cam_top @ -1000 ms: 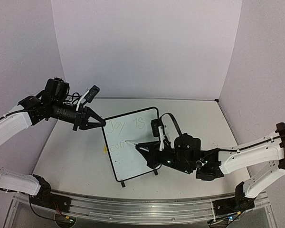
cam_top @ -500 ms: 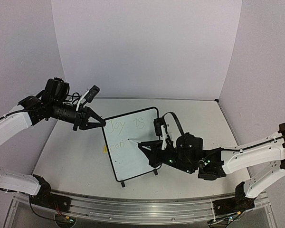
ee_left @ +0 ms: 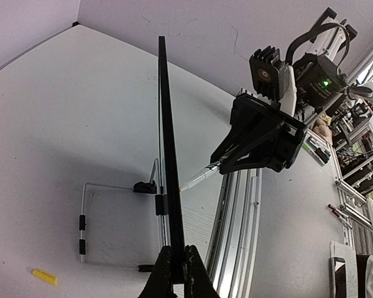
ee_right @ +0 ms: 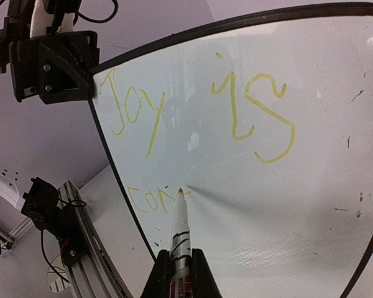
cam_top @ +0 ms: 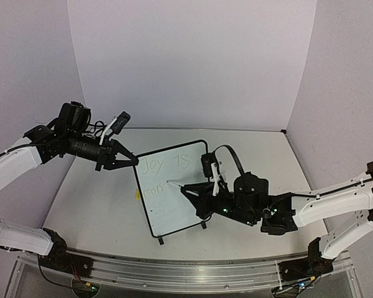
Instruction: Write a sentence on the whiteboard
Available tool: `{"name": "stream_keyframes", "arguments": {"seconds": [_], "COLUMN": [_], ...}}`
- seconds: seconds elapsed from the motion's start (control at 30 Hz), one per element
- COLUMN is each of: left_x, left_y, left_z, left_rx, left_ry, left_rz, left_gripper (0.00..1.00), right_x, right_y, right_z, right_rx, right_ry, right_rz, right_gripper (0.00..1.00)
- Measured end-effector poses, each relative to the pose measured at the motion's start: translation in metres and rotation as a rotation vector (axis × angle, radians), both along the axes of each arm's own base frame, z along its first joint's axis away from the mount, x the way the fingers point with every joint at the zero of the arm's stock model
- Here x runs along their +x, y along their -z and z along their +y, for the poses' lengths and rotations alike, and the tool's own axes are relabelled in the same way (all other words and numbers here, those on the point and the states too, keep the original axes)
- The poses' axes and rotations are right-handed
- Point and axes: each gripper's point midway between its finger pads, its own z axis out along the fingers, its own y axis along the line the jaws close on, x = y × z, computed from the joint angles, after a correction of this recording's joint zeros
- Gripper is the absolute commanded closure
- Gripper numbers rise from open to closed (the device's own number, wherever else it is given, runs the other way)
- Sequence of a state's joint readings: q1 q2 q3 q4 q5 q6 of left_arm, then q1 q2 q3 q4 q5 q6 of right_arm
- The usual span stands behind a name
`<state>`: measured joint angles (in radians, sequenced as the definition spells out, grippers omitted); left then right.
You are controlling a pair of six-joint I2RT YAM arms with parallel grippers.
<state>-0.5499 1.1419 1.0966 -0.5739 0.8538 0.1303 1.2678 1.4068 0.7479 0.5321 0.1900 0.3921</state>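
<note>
The whiteboard [cam_top: 177, 211] stands upright on the table, tilted to face my right arm. The sentence [cam_top: 165, 164] reads "Joy is" on the top line and "con" with a started stroke below, clearest in the right wrist view [ee_right: 199, 105]. My left gripper [cam_top: 132, 160] is shut on the board's top left edge, seen edge-on in the left wrist view [ee_left: 174, 273]. My right gripper [cam_top: 189, 194] is shut on the yellow-and-white marker [ee_right: 180, 230]. The marker's tip rests at the board's face just right of "con".
A small yellow marker cap [cam_top: 137, 195] lies on the table left of the board, also in the left wrist view [ee_left: 44, 277]. The board's wire stand [ee_left: 84, 217] is behind it. The metal rail [cam_top: 174, 273] runs along the near edge.
My right gripper and the marker have shifted slightly right along the second line, adding a short stroke after "con". The left arm and board have not moved.
</note>
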Motion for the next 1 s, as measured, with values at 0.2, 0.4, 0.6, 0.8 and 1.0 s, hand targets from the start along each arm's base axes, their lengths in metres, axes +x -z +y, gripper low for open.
{"name": "stream_keyframes", "arguments": {"seconds": [0.2, 0.4, 0.6, 0.8, 1.0], "left_x": [0.0, 0.0, 0.0, 0.0, 0.0], "left_y": [0.0, 0.0, 0.0, 0.0, 0.0], "left_z": [0.0, 0.0, 0.0, 0.0, 0.0], "left_rx": [0.0, 0.0, 0.0, 0.0, 0.0], "left_ry": [0.0, 0.0, 0.0, 0.0, 0.0], "left_rz": [0.0, 0.0, 0.0, 0.0, 0.0], "left_gripper": [1.0, 1.0, 1.0, 1.0, 1.0], "right_x": [0.002, 0.004, 0.006, 0.006, 0.004], "right_y": [-0.004, -0.003, -0.001, 0.001, 0.009], "right_z": [0.005, 0.006, 0.005, 0.005, 0.004], "right_rx": [-0.002, -0.009, -0.012, -0.002, -0.007], "right_ry": [0.002, 0.009, 0.021, 0.028, 0.024], "right_rz": [-0.018, -0.024, -0.017, 0.01, 0.048], "right_gripper": [1.0, 1.0, 1.0, 1.0, 1.0]}}
